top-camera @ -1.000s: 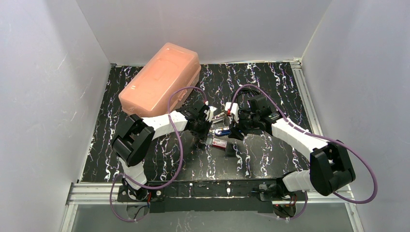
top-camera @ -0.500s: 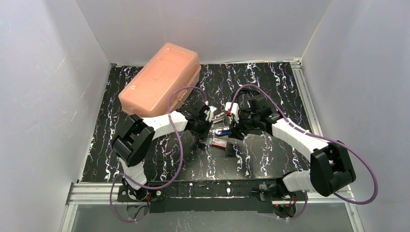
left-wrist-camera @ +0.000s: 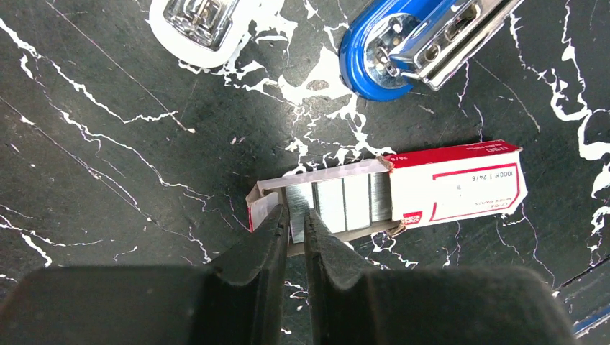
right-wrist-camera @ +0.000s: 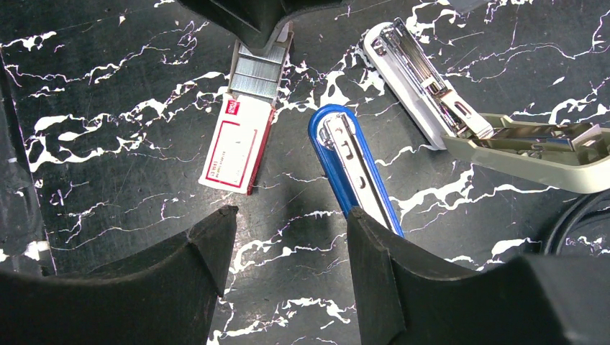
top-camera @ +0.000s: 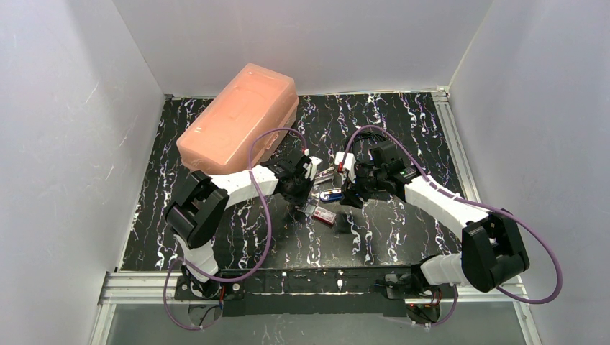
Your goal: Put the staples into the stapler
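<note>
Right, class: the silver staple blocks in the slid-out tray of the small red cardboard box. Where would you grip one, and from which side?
Probably the outermost silver staple block, from straight above, pinching along the length of the pale inner tray. The sleeve of the small red cardboard box covers the inner blocks, and the tray's walls flank the other two sides.

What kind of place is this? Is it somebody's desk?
Probably a robot practice booth, not a desk: white walls box in a black marbled table, two robot arms bolted at its edge.
</note>
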Controlling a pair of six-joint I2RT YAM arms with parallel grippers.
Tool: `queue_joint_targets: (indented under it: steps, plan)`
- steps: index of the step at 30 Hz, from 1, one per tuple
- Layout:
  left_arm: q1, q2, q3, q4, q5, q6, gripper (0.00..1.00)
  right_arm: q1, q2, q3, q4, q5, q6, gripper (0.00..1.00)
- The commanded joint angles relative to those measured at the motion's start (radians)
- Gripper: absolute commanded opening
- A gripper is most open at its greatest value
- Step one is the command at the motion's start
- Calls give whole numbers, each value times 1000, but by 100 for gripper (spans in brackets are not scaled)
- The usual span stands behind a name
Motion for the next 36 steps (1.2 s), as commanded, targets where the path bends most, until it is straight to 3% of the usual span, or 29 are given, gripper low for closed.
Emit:
queue_joint_targets:
  steps: [1, 13, 26, 36]
  plan:
    - [7, -52, -17, -29, -27, 21, 13, -7, -16, 0, -8, -8, -10, 66]
    - [7, -42, -3, -39, -3, 16, 27, -7, -14, 0, -10, -8, -9, 66]
    - [7, -36, -13, -30, -18, 37, 18, -7, -12, 0, -11, -11, -12, 66]
    - [7, -26, -14, -29, -42, 54, 19, -7, -8, 0, -13, -12, -13, 66]
